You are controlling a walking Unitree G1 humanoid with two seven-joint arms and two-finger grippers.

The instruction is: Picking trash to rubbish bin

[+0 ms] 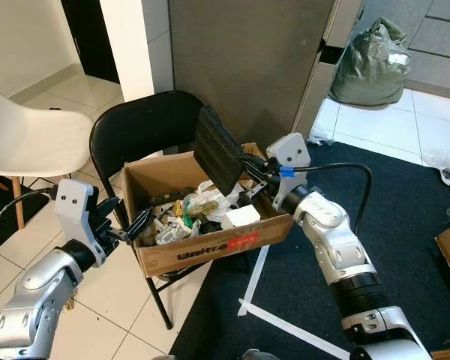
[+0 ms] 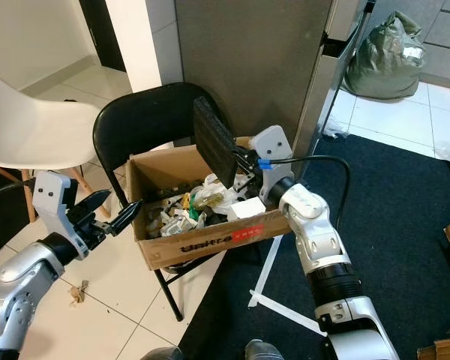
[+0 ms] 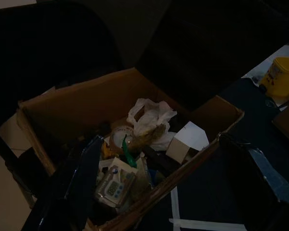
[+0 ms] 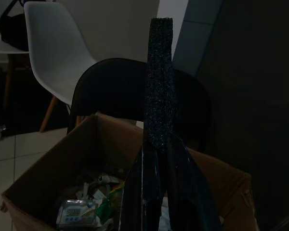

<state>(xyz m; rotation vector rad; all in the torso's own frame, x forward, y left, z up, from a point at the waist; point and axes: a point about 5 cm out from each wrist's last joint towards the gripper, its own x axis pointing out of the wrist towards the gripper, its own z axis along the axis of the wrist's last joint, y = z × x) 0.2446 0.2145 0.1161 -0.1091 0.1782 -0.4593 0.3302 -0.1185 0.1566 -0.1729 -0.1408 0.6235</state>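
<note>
Black foam slab (image 1: 218, 149) stands upright, clamped in right gripper (image 1: 249, 174) above cardboard box (image 1: 210, 251).

Your two eye views are evenly bright and sharp, daylight off pale floor tiles (image 1: 112, 300) toward 7 o'clock, soft shadow under the black chair (image 1: 146, 131), your wrist views very dim, grainy, detail lost at 12 o'clock

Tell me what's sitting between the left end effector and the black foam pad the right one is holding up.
In the left eye view, between the left end effector and the black foam pad lie the cardboard box wall and its trash: a crumpled white bag and wrappers.
</note>
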